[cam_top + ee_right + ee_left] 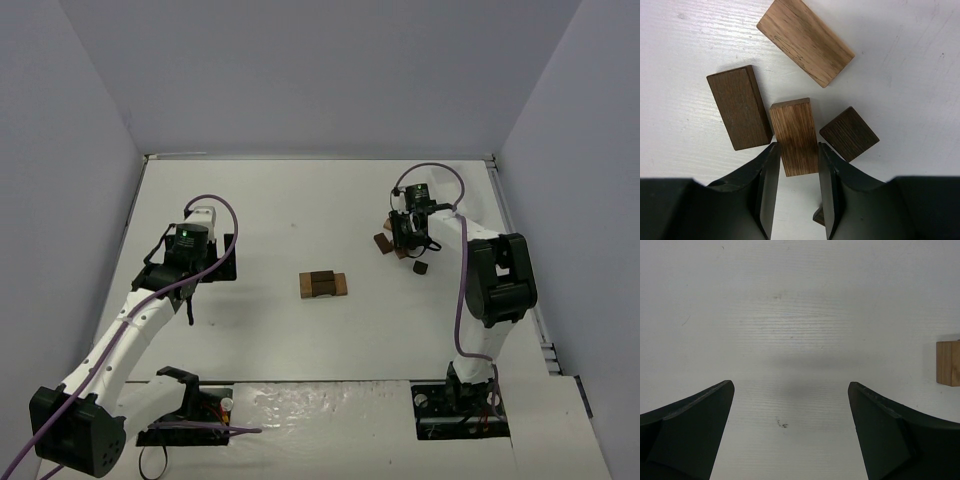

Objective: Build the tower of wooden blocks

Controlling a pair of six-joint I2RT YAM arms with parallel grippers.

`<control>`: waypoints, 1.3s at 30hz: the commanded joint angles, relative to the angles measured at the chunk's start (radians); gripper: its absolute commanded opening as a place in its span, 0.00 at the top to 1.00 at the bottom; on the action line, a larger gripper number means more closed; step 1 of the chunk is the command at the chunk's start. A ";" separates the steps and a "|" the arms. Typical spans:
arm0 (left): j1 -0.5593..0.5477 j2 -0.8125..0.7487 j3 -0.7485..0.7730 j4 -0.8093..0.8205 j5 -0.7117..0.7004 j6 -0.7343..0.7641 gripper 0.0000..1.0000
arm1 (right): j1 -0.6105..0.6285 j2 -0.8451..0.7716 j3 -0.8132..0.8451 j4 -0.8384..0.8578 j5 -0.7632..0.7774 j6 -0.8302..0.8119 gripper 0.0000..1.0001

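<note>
**Tower barely begun, next block being taken**

The tower (323,284) sits mid-tabletop (290,200): a tan base with two dark pieces on top, so only the bottom looks built. The spare blocks (400,245) lie scattered at its 2 o'clock, and most of the stacking is left.

The right hand (798,145) straddles a brown block (794,125), fingers (767,175) at both long sides. I cannot tell whether it is clamped yet, and the block seems to lie flat. A dark block (740,107) lies at its 10 o'clock and a tan one (805,41) at 12.

The left hand (791,384) hangs spread wide over bare tabletop, holding nothing.
</note>
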State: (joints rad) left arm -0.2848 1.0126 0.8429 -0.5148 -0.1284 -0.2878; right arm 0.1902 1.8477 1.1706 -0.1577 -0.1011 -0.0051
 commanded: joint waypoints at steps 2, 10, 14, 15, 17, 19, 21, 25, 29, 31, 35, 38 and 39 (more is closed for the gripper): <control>0.006 -0.003 0.028 0.042 -0.002 0.016 0.03 | 0.005 0.001 0.026 -0.008 0.008 -0.015 0.63; 0.006 -0.009 0.028 0.042 -0.002 0.016 0.03 | 0.017 0.008 0.021 -0.006 0.015 -0.018 0.62; 0.006 -0.009 0.028 0.042 -0.002 0.016 0.03 | 0.020 0.007 0.020 -0.008 0.026 -0.018 0.63; 0.006 -0.009 0.029 0.043 -0.002 0.016 0.03 | 0.021 0.007 0.019 -0.008 0.028 -0.018 0.63; 0.006 -0.008 0.030 0.043 -0.002 0.016 0.03 | 0.023 0.008 0.017 -0.009 0.035 -0.019 0.63; 0.006 -0.009 0.029 0.042 -0.002 0.016 0.03 | 0.025 0.003 0.017 -0.009 0.042 -0.019 0.66; 0.006 -0.010 0.029 0.044 -0.002 0.016 0.03 | 0.027 -0.003 0.016 -0.009 0.045 -0.019 0.68; 0.004 -0.009 0.028 0.045 0.000 0.016 0.03 | 0.028 -0.007 0.017 -0.011 0.049 -0.018 0.81; 0.006 -0.011 0.028 0.042 -0.002 0.016 0.03 | 0.034 -0.048 0.006 -0.011 0.058 -0.005 0.96; 0.006 -0.012 0.028 0.042 -0.003 0.016 0.03 | 0.042 -0.087 -0.006 -0.011 0.060 0.007 0.99; 0.006 -0.009 0.029 0.045 -0.004 0.015 0.03 | 0.064 -0.178 -0.032 -0.011 0.050 0.092 1.00; 0.006 -0.004 0.031 0.044 -0.004 0.015 0.03 | 0.095 -0.237 -0.055 -0.009 0.048 0.164 1.00; 0.006 -0.002 0.031 0.044 -0.004 0.015 0.03 | 0.107 -0.260 -0.067 -0.009 0.048 0.200 1.00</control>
State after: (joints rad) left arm -0.2848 1.0126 0.8429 -0.5144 -0.1284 -0.2882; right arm 0.2545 1.7223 1.1207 -0.1796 -0.0652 0.0700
